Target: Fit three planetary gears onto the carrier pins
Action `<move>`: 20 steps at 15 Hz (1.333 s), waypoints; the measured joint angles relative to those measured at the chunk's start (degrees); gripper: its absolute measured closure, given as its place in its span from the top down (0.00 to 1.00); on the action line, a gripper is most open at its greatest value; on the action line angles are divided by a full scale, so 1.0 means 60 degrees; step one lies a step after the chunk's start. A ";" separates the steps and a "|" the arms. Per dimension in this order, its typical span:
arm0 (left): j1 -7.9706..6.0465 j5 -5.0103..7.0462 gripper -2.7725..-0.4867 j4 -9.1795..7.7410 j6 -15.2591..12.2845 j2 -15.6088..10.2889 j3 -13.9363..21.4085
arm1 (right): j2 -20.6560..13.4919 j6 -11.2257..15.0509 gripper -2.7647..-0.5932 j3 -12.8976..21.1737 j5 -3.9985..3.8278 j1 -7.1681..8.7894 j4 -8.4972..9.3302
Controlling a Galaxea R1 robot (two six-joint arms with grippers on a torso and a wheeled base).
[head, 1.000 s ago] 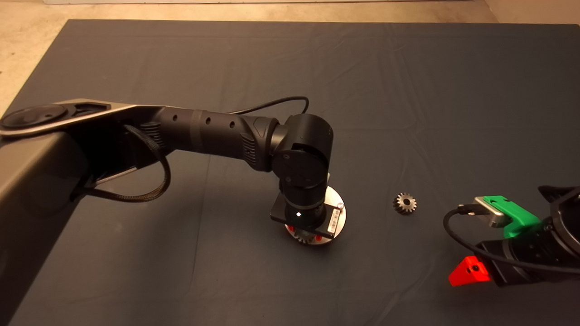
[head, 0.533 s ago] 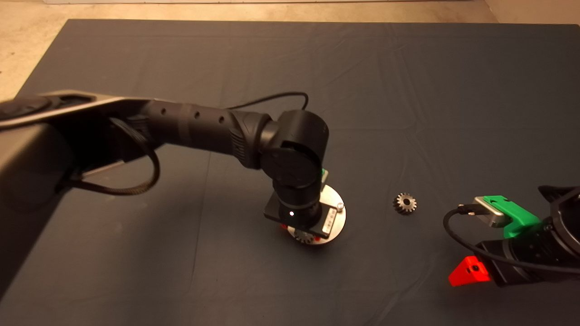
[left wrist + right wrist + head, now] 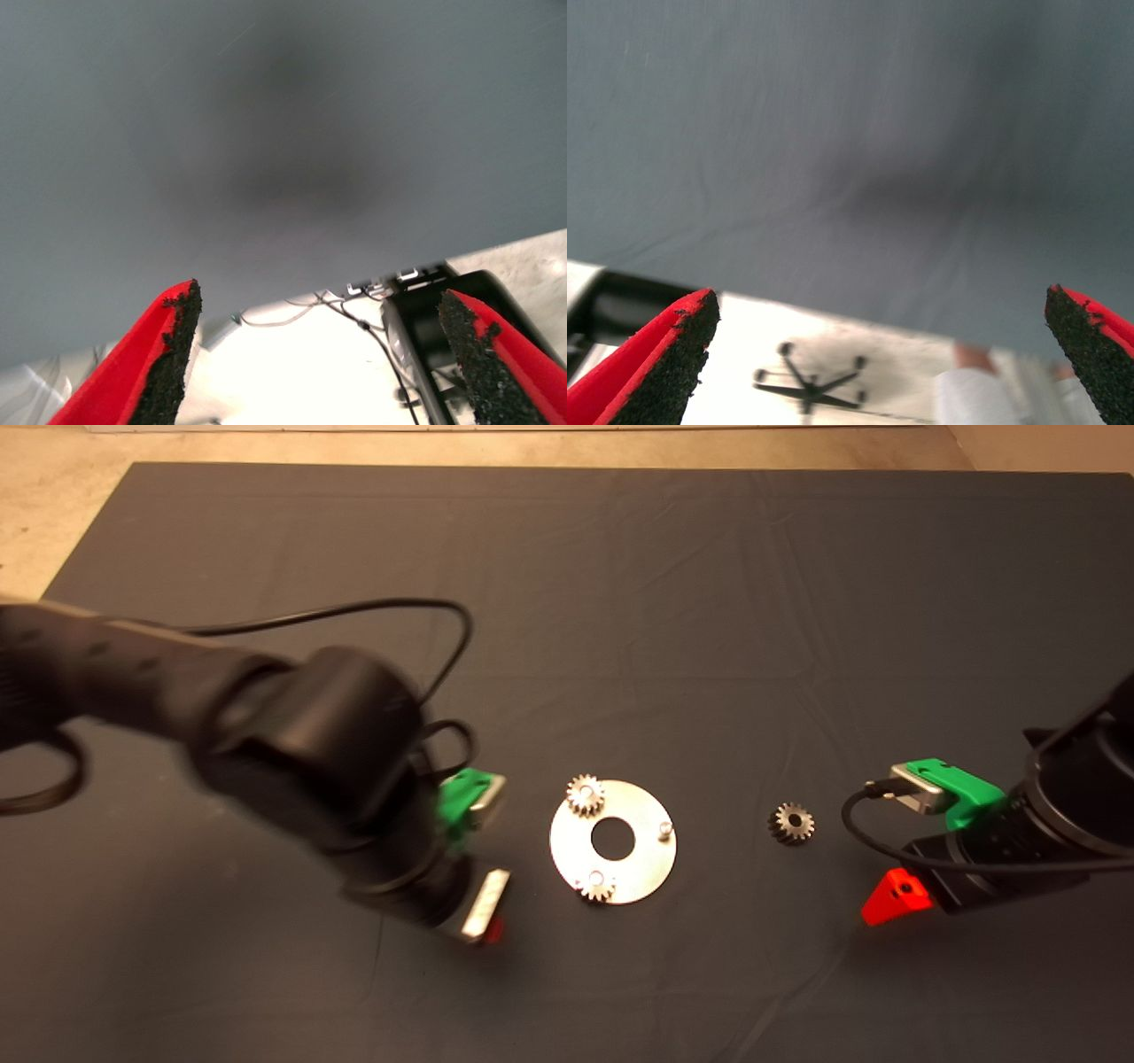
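The shiny carrier disc (image 3: 645, 859) lies mid-mat with a large centre hole. A silver planetary gear (image 3: 585, 794) sits on its far-left pin and another silver gear (image 3: 596, 886) on its near pin. The right-hand carrier pin (image 3: 665, 829) stands bare. The darker grey gear (image 3: 791, 823) lies flat on the mat to the right of the disc. My left gripper (image 3: 487, 917) (image 3: 321, 305) is open and empty, left of the disc. My right gripper (image 3: 895, 855) (image 3: 881, 323) is open and empty, to the right of the grey gear. Neither wrist view shows the disc or a gear.
The dark mat (image 3: 620, 602) is wrinkled but bare around the disc. A black cable (image 3: 372, 607) loops above the left arm. Past the mat's edge the left wrist view shows floor with cables (image 3: 354, 310); the right wrist view shows a chair base (image 3: 811, 381).
My left gripper has pulled away from over the disc, leftward, uncovering a silver gear on the far-left pin. My right gripper has shifted slightly toward the grey gear.
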 joint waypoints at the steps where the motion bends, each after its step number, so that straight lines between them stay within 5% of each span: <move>1: -0.0011 0.0007 0.61 0.0000 -0.0050 -0.0721 0.0389 | 0.0242 -0.0653 0.98 -0.0555 0.0017 -0.0041 -0.0004; 3: -0.0055 0.0018 0.68 -0.0130 -0.0091 -0.2014 0.1001 | 0.0791 -0.1706 0.98 -0.1598 0.0022 -0.0130 -0.0033; 5: -0.0087 0.0033 0.72 -0.0343 -0.0048 -0.2604 0.1276 | 0.1371 -0.2423 0.98 -0.2170 0.0022 -0.0244 -0.0069; 11: -0.0105 0.0000 0.74 -0.0681 0.0077 -0.2916 0.1527 | 0.2041 -0.3418 0.98 -0.2648 0.0081 -0.0534 -0.0328; 16: -0.0112 0.0000 0.74 -0.0847 0.0111 -0.2971 0.1569 | 0.2090 -0.4119 0.98 -0.2739 0.0077 -0.0731 -0.1086; 20: -0.0124 0.0003 0.74 -0.0870 0.0176 -0.2993 0.1582 | 0.2214 -0.4917 0.98 -0.2750 0.0083 -0.0740 -0.1388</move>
